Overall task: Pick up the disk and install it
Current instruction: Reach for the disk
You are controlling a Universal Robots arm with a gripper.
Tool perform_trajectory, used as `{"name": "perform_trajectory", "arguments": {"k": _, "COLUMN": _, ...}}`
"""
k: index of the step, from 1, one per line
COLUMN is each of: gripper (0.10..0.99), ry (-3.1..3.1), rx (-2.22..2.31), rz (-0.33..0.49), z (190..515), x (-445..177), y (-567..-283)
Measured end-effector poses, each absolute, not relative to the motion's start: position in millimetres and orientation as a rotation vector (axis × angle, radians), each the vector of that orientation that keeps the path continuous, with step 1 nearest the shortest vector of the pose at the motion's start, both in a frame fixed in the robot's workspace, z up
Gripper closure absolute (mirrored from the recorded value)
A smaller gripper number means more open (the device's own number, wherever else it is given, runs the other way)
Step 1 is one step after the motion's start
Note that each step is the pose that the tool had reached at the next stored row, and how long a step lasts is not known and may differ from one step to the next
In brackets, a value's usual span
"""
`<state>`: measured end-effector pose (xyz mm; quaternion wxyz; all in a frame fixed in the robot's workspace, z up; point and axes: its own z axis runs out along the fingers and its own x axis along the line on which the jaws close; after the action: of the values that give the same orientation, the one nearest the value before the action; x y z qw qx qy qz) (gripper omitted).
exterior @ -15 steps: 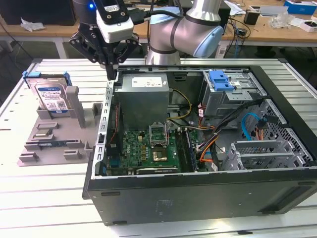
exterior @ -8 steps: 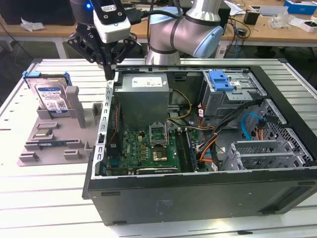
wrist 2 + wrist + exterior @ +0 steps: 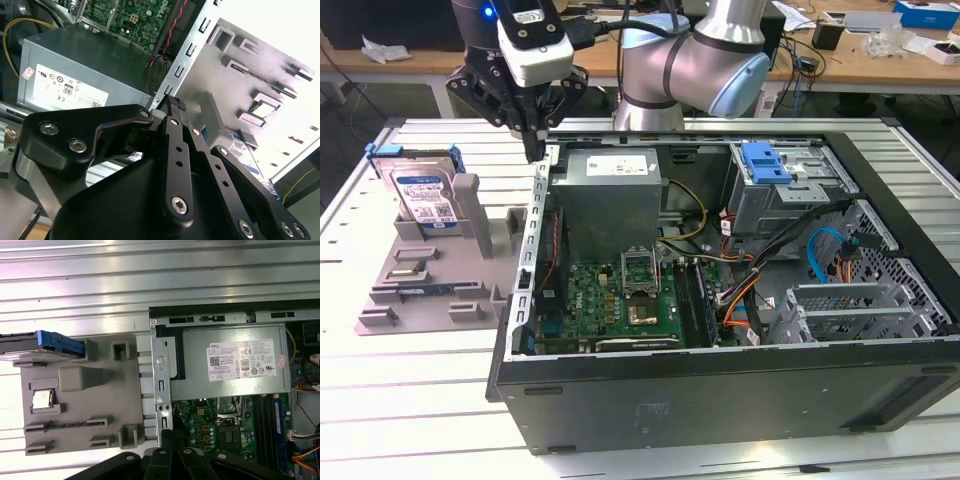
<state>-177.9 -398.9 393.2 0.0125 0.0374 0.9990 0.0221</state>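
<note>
The disk [image 3: 424, 195] sits on edge in the grey stand [image 3: 420, 278], off beside and below the tool [image 3: 532, 150]. Probably dense, stiff and shock-sensitive, so grab its blue-framed edges. The tool's pinched closed and empty, over the PC case [image 3: 720, 400] wall.

Lower edge of disk [image 3: 420, 190] behind grey stand [image 3: 468, 200]
</note>
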Motion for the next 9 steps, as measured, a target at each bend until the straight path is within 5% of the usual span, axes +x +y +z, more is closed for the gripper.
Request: {"name": "perform_trajectory", "arguments": {"k": 9, "gripper": 0.980, "ry": 3.114, "rx": 0.117, "rz": 0.069, "z": 393.2, "x": -185.9, "y": -398.8}}
